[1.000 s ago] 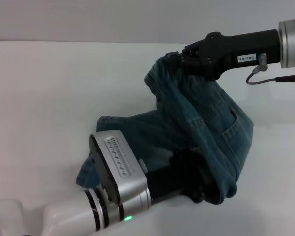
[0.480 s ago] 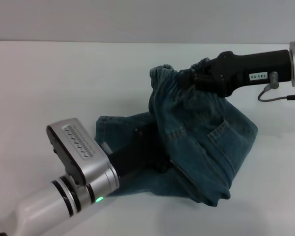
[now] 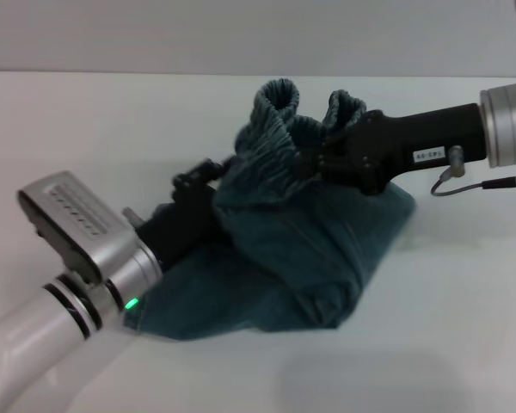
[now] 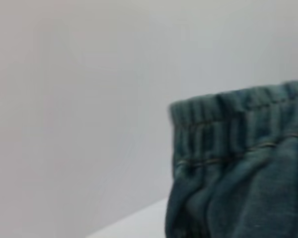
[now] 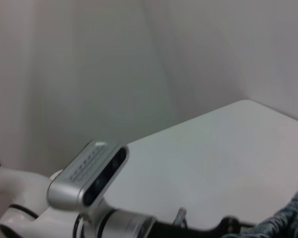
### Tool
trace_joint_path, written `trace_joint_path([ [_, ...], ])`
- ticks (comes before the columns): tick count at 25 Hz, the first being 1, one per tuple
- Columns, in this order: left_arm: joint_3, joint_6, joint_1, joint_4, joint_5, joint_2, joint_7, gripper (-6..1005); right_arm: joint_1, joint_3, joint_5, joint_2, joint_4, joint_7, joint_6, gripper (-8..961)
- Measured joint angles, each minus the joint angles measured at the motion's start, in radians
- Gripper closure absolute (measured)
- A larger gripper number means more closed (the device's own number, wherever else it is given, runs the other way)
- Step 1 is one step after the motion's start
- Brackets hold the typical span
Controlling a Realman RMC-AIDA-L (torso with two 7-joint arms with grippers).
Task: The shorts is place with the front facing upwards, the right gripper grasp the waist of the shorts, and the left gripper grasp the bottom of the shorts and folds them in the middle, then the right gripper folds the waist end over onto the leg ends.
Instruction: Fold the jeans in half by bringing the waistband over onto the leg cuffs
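The blue denim shorts (image 3: 301, 249) lie bunched in a folded heap at the middle of the white table (image 3: 77, 129). My right gripper (image 3: 314, 163) reaches in from the right and is shut on the ruffled elastic waist (image 3: 275, 107), holding it raised over the heap's middle. My left gripper (image 3: 202, 185) comes in from the lower left, its black claw against the heap's left edge and partly under the hanging waist. The bottom of the shorts is hidden under the cloth. The left wrist view shows the waist (image 4: 238, 134) close up. The right wrist view shows the left arm's wrist block (image 5: 89, 173).
The table's far edge meets a plain grey wall (image 3: 112, 34). Bare tabletop surrounds the heap on the left, right and front.
My right gripper has carried the waist leftward and lower, laying the shorts over themselves. My left arm has drawn back to the left, from under the right side of the heap to its left edge.
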Motion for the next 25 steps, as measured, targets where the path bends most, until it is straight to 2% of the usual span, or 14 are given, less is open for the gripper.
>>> trace_joint_path([
  [5, -0.019, 0.022, 0.015, 0.021, 0.000, 0.002, -0.001, 382, 0.001, -0.022, 0.003, 0.004, -0.004, 0.000, 0.023, 939],
  [10, 0.065, 0.053, 0.039, 0.011, 0.000, 0.002, -0.002, 382, -0.017, -0.012, 0.017, 0.006, -0.014, -0.016, 0.059, 939],
  [14, 0.170, 0.160, 0.062, 0.016, 0.000, 0.002, -0.010, 383, -0.032, -0.007, 0.017, 0.006, -0.038, -0.026, 0.089, 938],
  [17, 0.210, 0.250, 0.088, 0.039, 0.001, 0.003, -0.013, 383, -0.038, 0.001, 0.030, 0.006, -0.049, -0.031, 0.106, 938],
  [25, 0.226, 0.392, 0.152, 0.100, -0.001, 0.005, -0.012, 382, -0.040, -0.002, 0.071, 0.005, -0.051, -0.055, 0.124, 941],
])
